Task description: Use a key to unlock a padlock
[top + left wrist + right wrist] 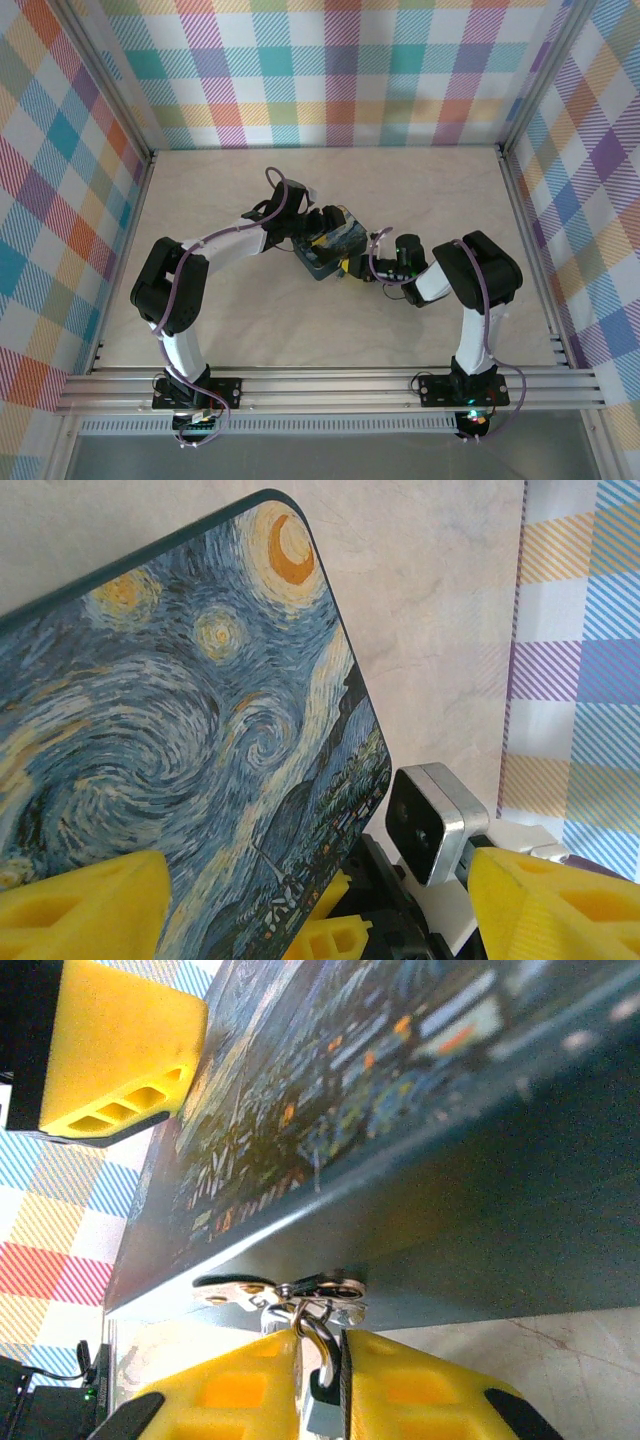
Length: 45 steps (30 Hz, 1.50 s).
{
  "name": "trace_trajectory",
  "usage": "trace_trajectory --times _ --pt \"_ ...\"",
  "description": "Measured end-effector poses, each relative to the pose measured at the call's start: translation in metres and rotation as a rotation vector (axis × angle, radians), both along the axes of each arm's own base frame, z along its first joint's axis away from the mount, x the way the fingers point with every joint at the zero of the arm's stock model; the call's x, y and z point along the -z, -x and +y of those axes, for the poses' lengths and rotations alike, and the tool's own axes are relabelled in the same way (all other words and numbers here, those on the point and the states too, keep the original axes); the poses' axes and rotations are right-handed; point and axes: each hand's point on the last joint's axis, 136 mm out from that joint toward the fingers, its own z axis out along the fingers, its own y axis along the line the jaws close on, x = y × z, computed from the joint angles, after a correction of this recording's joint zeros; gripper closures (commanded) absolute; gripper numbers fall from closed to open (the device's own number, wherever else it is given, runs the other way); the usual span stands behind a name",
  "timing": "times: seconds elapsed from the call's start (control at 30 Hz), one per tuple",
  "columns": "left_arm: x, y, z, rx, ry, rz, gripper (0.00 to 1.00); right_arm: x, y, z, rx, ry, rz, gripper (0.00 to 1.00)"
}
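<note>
On the side wall of a dark-blue painted tin box (450,1110) hangs the tiny padlock (316,1328) with a thin silvery shackle. The shackle is hooked through a small shiny metal latch (275,1290) just under the edge of the lid. Most of the padlock's body is hidden, and only a bit of pale blue shows low down.

The right end effector (320,1355) has its two yellow foam pads (230,1395) pressed in close on the padlock from both sides. Only a thin slit is left between them, and the little lock sits in that slit. It is pinching the padlock.

The tin box has a swirly night sky with a yellow moon on its lid. It lies near the middle of the pale beige worktop (230,190), between the two arms.

The left end effector (322,228) comes at the box from the far side. Its yellow fingers (80,910) stand wide apart, so it is open. One of them lies on the painted lid near a corner, which shows in the right wrist view too. The other one is off to the side, past the edge of the box. Between them, beyond the lid, sits a small black and silver camera box (430,820) on the right arm.

Walls of bright checked cloth (330,70) stand around the worktop. Grey metal rails (330,385) run along the near edge, where both arms are bolted down.
</note>
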Motion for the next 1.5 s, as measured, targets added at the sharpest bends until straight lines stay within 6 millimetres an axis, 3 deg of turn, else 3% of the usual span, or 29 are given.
trace_trajectory --times 0.5,1.5 --pt "0.0 0.0 0.0 -0.001 0.0 -0.001 0.21 0.0 0.001 -0.002 0.018 -0.004 0.002 1.0" --pt "0.0 -0.001 0.003 -0.016 -0.006 -0.01 0.21 -0.002 -0.017 -0.019 0.225 -0.118 0.138 1.0"
